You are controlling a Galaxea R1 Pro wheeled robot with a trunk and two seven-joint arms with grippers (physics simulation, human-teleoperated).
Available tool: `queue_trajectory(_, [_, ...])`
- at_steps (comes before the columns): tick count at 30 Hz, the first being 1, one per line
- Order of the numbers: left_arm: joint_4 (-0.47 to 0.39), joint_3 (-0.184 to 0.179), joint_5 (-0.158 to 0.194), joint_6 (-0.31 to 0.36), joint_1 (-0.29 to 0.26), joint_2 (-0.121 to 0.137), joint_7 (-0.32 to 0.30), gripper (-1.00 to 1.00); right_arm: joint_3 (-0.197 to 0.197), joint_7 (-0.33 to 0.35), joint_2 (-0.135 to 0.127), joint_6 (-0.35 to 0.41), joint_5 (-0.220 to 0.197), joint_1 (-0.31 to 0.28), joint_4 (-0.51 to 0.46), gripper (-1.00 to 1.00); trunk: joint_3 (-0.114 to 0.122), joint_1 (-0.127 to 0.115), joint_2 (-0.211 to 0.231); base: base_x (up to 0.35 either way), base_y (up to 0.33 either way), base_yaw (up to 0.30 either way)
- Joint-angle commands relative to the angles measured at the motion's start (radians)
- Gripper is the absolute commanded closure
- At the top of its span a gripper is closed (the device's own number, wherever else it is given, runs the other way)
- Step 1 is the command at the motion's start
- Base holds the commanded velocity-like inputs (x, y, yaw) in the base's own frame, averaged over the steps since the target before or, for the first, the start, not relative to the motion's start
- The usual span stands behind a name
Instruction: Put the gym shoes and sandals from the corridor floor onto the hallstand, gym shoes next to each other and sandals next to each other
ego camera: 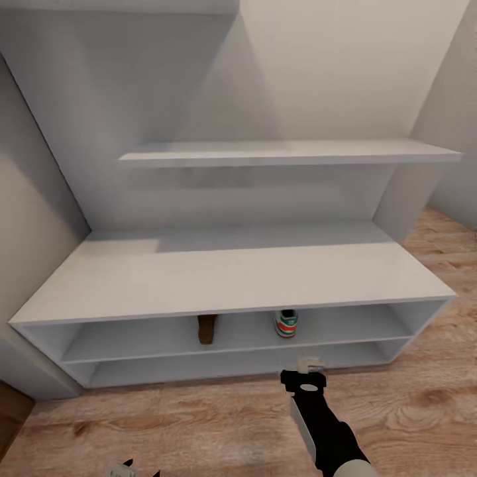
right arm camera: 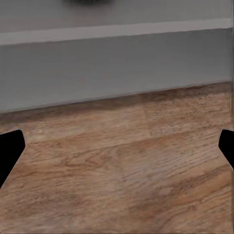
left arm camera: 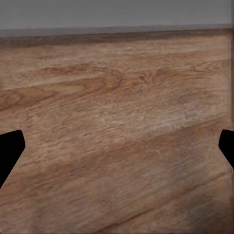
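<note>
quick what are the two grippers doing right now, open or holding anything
Left gripper: open, empty, over bare floor.
Right gripper: open, empty, near the hallstand.

I see soft, even, fairly bright light with no glare, a faint shadow under the floating shelf (ego camera: 285, 154) and darker shade inside the hallstand (ego camera: 232, 278), walls bending outward toward the head view's edges, and both wrist views slightly blurred over the corridor floor (left arm camera: 117, 146).

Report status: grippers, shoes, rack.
Left gripper and right gripper open, empty, over wood-plank floor. One brown sandal and one cream-white sneaker with green stripes apart on pale-grey rack upper shelf. Nothing blocking.
</note>
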Motion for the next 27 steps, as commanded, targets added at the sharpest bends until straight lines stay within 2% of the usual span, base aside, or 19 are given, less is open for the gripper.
queue_trajectory(1, [0.001, 0.003, 0.008, 0.002, -0.001, 0.0, -0.009, -1.0, 0.0, -0.002, 0.0, 0.009, 0.008, 0.0, -0.001, -1.0, -0.001, -0.001, 0.0, -0.336, 0.0, 0.0])
queue_trajectory(12, [0.001, 0.003, 0.008, 0.003, -0.001, 0.001, -0.007, -1.0, -0.001, -0.001, 0.0, 0.007, 0.011, 0.0, 0.019, -1.0, -0.001, -0.001, 0.0, -0.336, 0.0, 0.0])
queue_trajectory(21, [0.001, 0.004, 0.01, 0.003, -0.001, 0.001, -0.002, -1.0, -0.001, 0.002, 0.0, -0.005, 0.012, 0.0, 0.117, -1.0, -0.001, -0.001, 0.0, -0.283, 0.0, 0.0])
queue_trajectory(23, [0.002, 0.005, 0.013, 0.003, -0.001, 0.001, 0.004, -1.0, -0.001, 0.004, 0.0, -0.058, 0.012, 0.0, 0.186, -1.0, -0.001, -0.001, 0.0, -0.052, 0.0, 0.0])
queue_trajectory(27, [0.004, 0.006, 0.015, 0.003, -0.001, 0.001, 0.021, -1.0, 0.0, 0.005, -0.004, -0.13, 0.011, 0.001, 0.251, -1.0, -0.001, -0.001, 0.0, -0.024, 0.0, 0.0])
